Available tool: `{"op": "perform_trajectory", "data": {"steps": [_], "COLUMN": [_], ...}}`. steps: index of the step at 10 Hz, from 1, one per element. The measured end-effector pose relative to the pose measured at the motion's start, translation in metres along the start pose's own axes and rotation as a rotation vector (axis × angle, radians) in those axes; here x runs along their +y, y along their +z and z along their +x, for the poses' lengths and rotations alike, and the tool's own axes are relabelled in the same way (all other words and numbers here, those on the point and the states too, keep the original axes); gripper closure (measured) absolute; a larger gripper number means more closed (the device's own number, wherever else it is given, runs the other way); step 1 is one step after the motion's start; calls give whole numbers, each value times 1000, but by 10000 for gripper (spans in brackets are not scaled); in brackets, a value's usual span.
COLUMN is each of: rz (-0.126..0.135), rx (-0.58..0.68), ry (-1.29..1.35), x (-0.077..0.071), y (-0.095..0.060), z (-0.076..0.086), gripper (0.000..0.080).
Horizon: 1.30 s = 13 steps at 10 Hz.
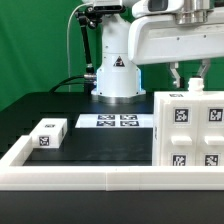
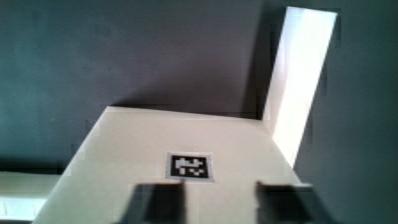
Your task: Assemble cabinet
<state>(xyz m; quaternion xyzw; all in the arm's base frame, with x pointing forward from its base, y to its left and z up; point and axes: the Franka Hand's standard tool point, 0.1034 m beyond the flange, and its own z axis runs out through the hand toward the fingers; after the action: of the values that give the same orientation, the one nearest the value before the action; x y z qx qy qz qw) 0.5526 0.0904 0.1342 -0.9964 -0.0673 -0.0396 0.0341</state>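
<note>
The large white cabinet body (image 1: 190, 135) stands at the exterior view's right and carries several black-and-white tags. My gripper (image 1: 189, 80) hangs just above its top edge. In the wrist view the gripper (image 2: 224, 205) is nearly closed and empty, its two dark fingers (image 2: 164, 203) over a flat white face of the body (image 2: 143, 140) with one tag (image 2: 192, 165). A low white border piece lies on the table beside that face. A smaller white block (image 1: 47, 133) with tags lies at the exterior view's left, far from the gripper.
The marker board (image 1: 108, 121) lies flat in front of the robot's base (image 1: 116, 75). A long low white border frame (image 1: 90, 178) runs along the front and up the exterior view's left side. The table top is black.
</note>
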Motion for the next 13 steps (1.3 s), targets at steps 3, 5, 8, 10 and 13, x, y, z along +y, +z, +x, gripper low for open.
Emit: {"op": "perform_trajectory", "data": {"steps": [3,5,8,10,13], "rz": [0,0,0,-13,-33], "rx": [-1,-1,-2,-21,-66], "ry": [0,0,2,10,25], "x": [0,0,1,38,105], "y": [0,1,1,8,23], "z": [0,0,-1,-35,-79], "gripper": [281,27,4,3,3]}}
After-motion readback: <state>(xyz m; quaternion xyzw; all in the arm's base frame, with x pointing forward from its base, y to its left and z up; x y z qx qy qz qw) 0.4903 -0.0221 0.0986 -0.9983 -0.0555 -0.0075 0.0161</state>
